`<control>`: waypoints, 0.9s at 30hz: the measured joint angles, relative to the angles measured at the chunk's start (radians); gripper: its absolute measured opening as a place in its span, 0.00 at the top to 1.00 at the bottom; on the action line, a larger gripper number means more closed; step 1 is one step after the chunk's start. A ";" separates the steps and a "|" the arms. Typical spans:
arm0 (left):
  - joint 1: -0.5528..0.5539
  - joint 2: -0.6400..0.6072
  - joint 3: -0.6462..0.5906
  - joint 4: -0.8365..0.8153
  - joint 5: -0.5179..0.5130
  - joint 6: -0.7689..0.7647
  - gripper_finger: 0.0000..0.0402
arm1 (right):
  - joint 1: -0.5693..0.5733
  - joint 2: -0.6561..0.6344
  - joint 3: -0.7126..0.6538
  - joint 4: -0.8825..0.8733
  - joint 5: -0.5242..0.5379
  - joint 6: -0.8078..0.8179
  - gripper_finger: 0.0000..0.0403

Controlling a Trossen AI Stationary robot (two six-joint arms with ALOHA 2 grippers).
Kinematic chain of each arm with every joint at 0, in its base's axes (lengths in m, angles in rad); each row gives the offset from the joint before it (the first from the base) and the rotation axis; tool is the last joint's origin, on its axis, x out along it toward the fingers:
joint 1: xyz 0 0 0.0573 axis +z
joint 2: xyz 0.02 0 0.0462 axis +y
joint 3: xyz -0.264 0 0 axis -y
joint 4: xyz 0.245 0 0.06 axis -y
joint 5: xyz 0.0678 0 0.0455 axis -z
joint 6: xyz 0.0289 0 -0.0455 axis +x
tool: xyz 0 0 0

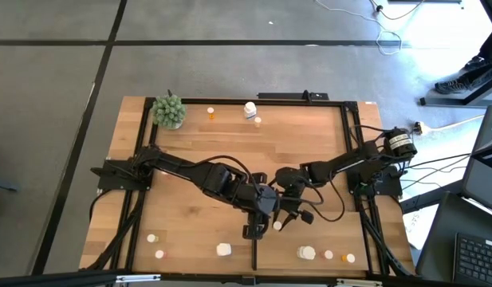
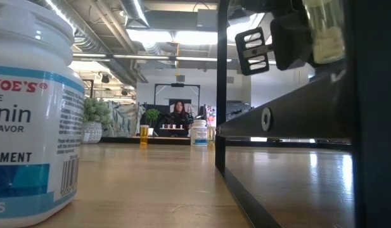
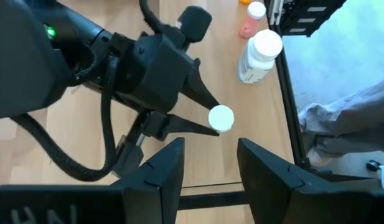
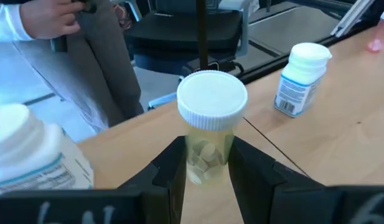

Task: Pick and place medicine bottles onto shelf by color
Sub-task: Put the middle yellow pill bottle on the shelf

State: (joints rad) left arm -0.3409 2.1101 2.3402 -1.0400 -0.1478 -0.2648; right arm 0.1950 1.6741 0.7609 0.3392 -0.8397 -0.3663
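Observation:
My right gripper is over the table's near middle, shut on a small translucent yellowish medicine bottle with a white cap. My left gripper is open and empty just to the left of it, fingers pointing at the bottle. Other bottles stand on their bases: three at the far edge and several along the near edge. A thin black strip runs to the near edge below the grippers; I cannot make out the shelf panel's outline. My right gripper pinches the bottle's clear body just below the cap, between its two fingers. The fingers slant down from the far right. The bottle is upright, cap up, and in the low view it is well above the tabletop.
A green spiky plant stands at the far left corner. Black frame rails run along the table's sides. A chunky white bottle, a pink one and an orange one stand near right. A person's hand shows beyond the near edge.

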 joint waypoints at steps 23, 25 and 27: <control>0.028 -0.001 0.000 -0.051 -0.019 -0.095 0.65 | -0.066 0.098 0.000 0.033 -0.105 -0.153 0.72; 0.032 -0.001 0.000 -0.051 -0.019 -0.096 0.65 | -0.069 0.110 0.000 0.033 -0.104 -0.166 0.72; 0.034 -0.001 0.000 -0.050 -0.023 -0.100 0.65 | -0.069 0.125 0.000 0.037 -0.099 -0.171 0.72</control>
State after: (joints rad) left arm -0.3066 2.1090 2.3402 -1.0897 -0.1709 -0.3649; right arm 0.1261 1.7992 0.7612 0.3763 -0.9391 -0.5369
